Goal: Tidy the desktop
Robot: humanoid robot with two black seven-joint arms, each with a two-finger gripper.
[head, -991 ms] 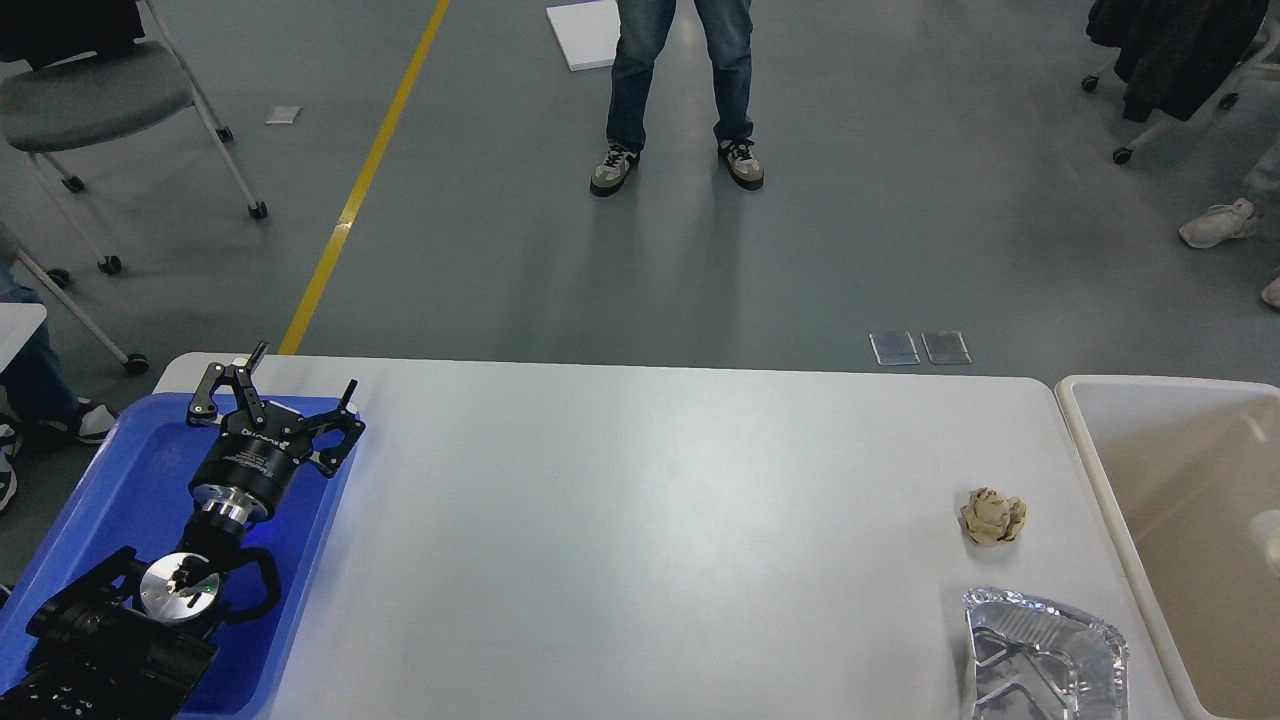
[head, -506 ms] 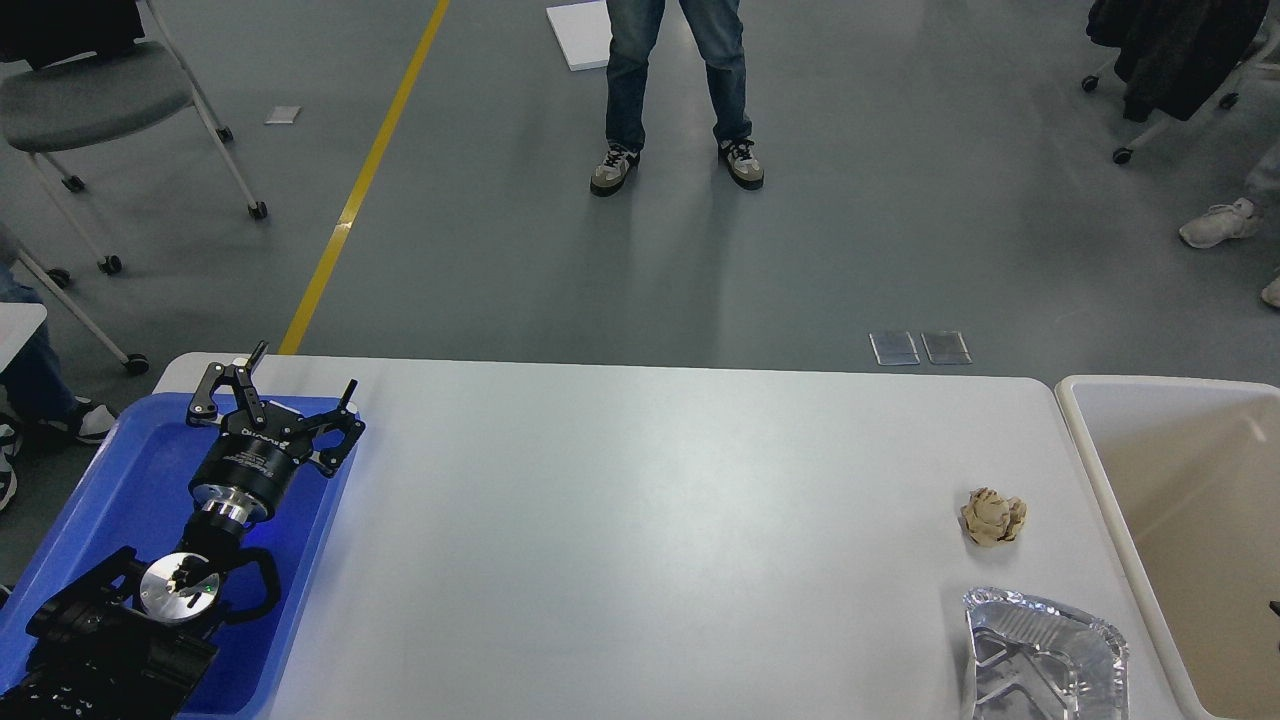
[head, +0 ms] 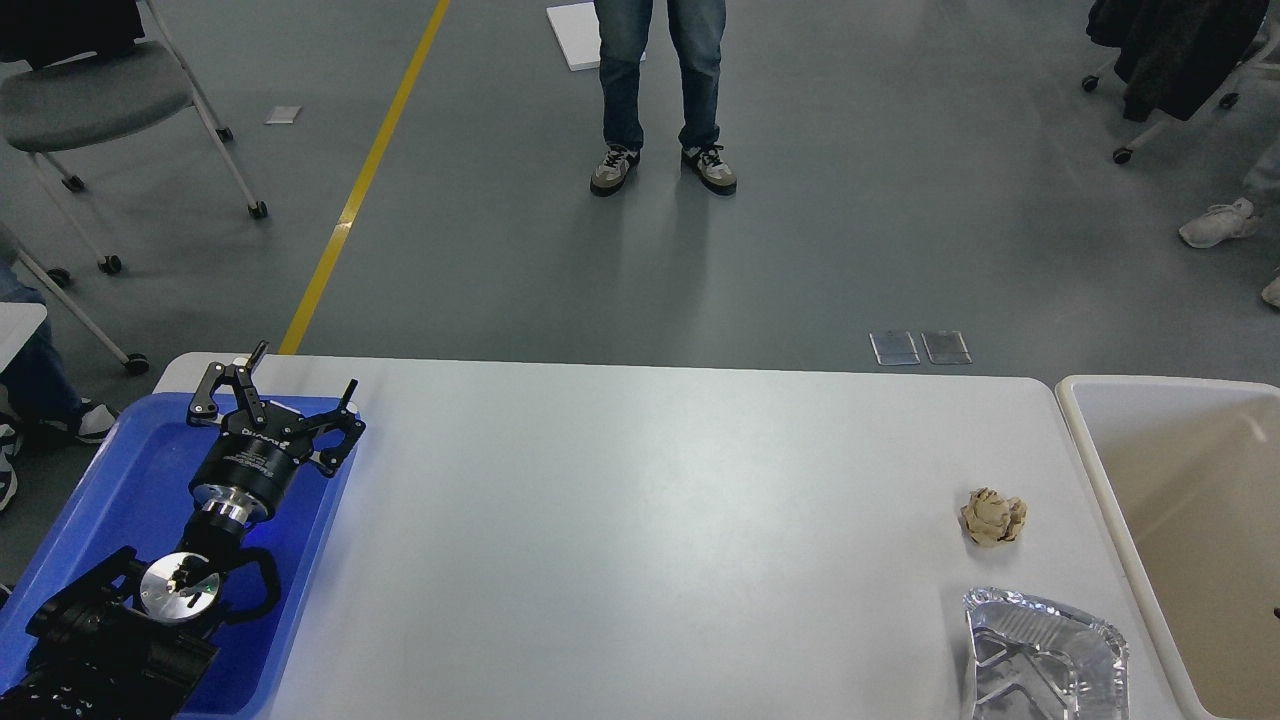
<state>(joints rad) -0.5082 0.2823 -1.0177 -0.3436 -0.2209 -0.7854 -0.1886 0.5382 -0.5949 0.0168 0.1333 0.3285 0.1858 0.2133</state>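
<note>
Your white desktop filled the lower view, mostly bare. Two items were left near its right edge: a crumpled brown paper ball and a crushed foil tray, beside the beige bin. Your left gripper hovered over the blue tray, jaws wide apart, holding nothing. Your right gripper was out of view.

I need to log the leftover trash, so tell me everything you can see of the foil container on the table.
The foil container is a crumpled, shiny silver aluminium tray with a ribbed, bent rim and a dented, empty-looking inside. It lies open side up on the white desktop at its near right corner, cut off by the lower edge of the view. The crumpled brown paper ball lies just beyond, apart from it. Nothing else touches it.
</note>
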